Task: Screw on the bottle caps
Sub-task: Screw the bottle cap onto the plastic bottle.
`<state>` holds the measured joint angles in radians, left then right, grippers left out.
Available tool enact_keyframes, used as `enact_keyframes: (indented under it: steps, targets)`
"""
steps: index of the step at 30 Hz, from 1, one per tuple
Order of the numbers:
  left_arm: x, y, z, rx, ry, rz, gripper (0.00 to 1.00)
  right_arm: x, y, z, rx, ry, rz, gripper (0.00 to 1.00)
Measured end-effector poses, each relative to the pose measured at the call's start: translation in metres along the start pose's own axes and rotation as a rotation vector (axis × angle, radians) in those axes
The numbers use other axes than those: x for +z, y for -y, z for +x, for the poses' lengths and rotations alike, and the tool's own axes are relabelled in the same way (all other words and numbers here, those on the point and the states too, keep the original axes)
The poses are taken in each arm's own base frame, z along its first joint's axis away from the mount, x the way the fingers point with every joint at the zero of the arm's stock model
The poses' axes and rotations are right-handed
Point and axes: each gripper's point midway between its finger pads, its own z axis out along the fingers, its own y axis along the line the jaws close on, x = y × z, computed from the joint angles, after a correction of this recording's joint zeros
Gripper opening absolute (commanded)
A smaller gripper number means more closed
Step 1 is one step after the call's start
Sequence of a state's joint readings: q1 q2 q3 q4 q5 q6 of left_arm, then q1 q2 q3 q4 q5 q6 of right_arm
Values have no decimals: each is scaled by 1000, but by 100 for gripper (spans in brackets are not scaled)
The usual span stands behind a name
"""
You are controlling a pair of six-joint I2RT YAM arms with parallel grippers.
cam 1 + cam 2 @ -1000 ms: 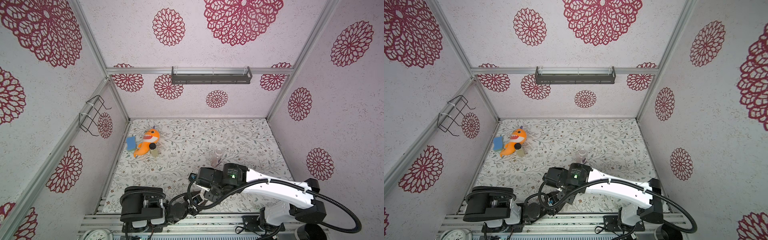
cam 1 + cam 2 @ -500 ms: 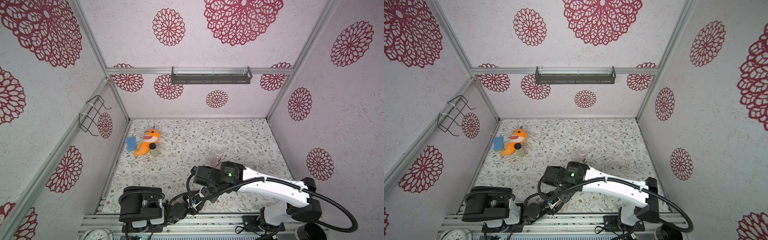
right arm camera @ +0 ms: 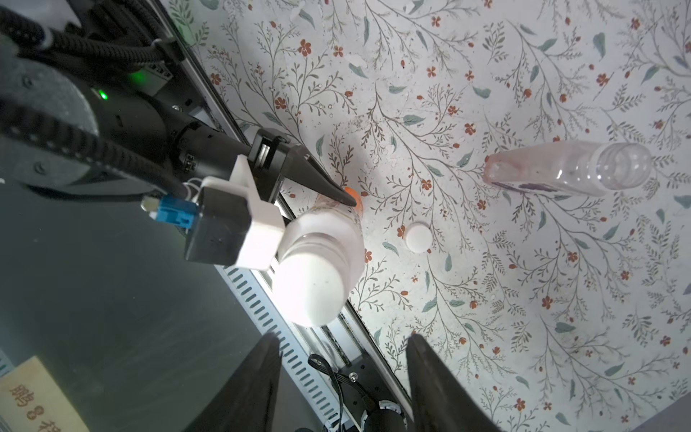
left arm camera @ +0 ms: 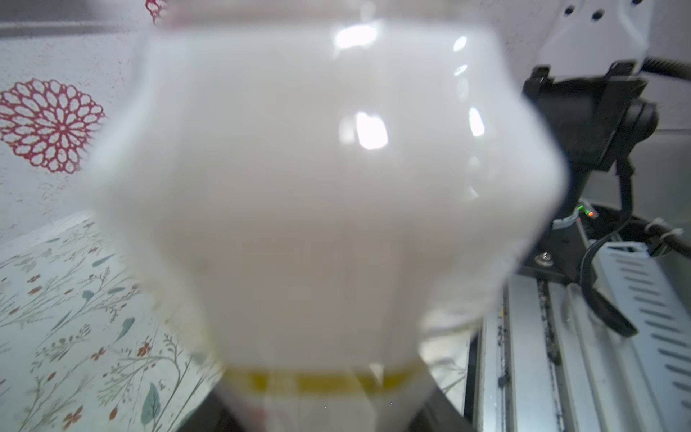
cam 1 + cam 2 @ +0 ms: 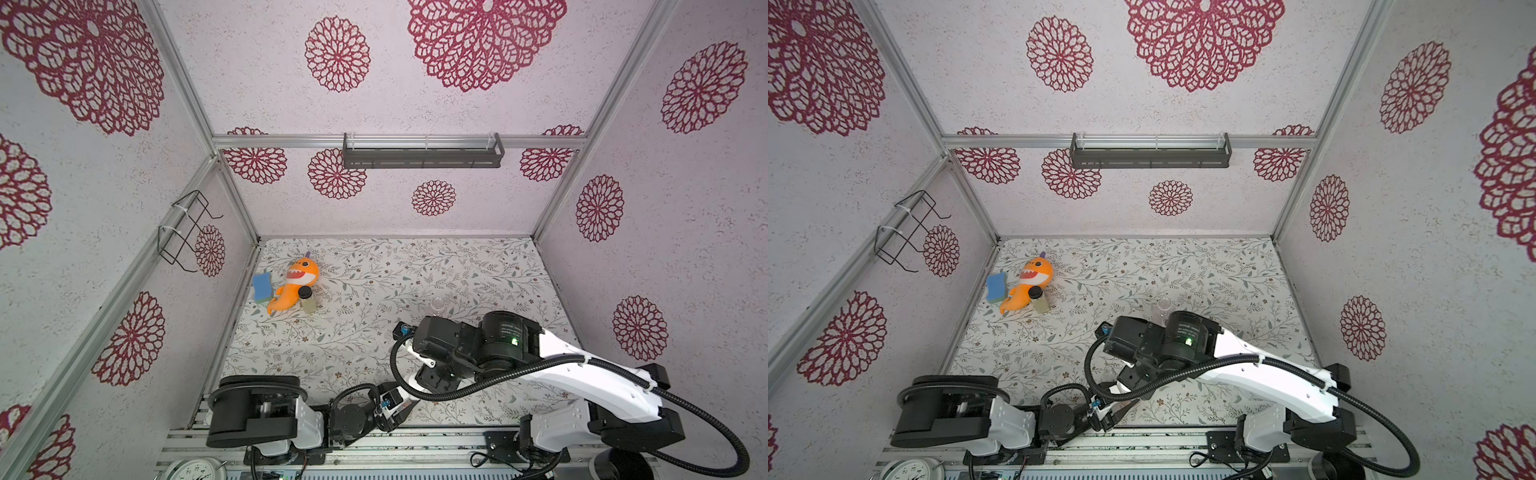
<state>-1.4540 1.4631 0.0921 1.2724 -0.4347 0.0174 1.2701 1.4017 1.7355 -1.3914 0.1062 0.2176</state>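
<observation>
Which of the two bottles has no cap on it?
The purple-label bottle standing free on the table: its threaded neck is open. The orange-based bottle in the left gripper has a white cap on top.

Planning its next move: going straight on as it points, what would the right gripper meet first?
Probably the round white plastic cap on the clear orange-based bottle that the left gripper holds, just ahead of the open right gripper, slightly off-centre; depth is unclear.

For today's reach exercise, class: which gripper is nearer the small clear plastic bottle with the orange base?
Left. The left gripper is clamped around the orange-based bottle; the right gripper hangs open, apart from its white cap, touching nothing.
</observation>
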Motion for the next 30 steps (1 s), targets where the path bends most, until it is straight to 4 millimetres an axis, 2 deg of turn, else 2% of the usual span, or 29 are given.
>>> enact_keyframes:
  steps: [4, 8, 13, 18, 23, 30]
  targets:
    - [-5, 5, -34, -55, 37, 64, 55, -11, -6, -5, -96, 62, -46, 55]
    - [-18, 1, -43, -90, 28, 102, 55, -23, -12, -13, -192, 114, -79, 54]
    - [-27, 1, -33, -104, -32, 134, 56, -30, -23, -16, -275, 138, -140, 54]
    - [-28, 7, -5, -88, -137, 167, 55, -27, -35, -11, -319, 115, -204, 54]
    - [-30, 18, 24, -58, -248, 216, 55, -7, -35, 6, -336, 34, -208, 54]
    - [-31, 24, 26, -61, -255, 249, 54, 20, -33, 30, -356, -79, -201, 54]
